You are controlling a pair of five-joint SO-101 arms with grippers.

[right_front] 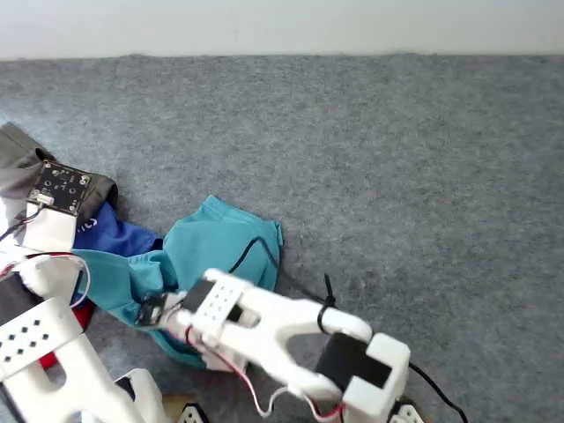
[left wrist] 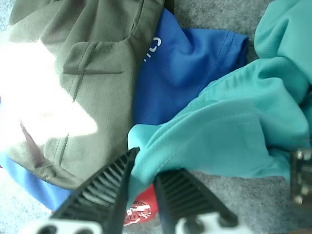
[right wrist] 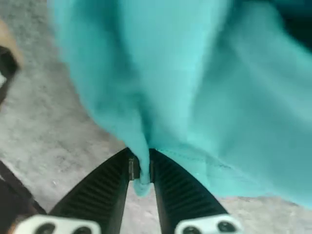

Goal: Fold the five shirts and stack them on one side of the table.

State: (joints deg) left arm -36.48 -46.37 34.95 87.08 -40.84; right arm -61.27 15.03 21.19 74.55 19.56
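Near edge, high view: right arm lies across the near centre, its tool point(right_front: 150, 310) pointing left into the teal shirt point(right_front: 216, 242). The right wrist view gives what the high view cannot: the tool point(right wrist: 140, 168) is narrow, clamped on a thin fold of teal hem, grey table point(right wrist: 58, 126) beneath.

Near left: the left wrist view shows the left tool point(left wrist: 145, 168) also narrow, with a teal edge pinched between its fingers and a red cloth point(left wrist: 141, 212) just under them. The high view hides this grip behind the arm.

Teal shirt: near left of the table, bunched. Long axis runs left to right, with a drawn-out strip at the left and the wider body at the right, slightly farther off.

Farther left: a blue shirt point(left wrist: 185, 68) lies under the teal edge, partly covered by an olive shirt point(left wrist: 92, 63), which overlaps it; the left wrist view shows their overlap plainly.
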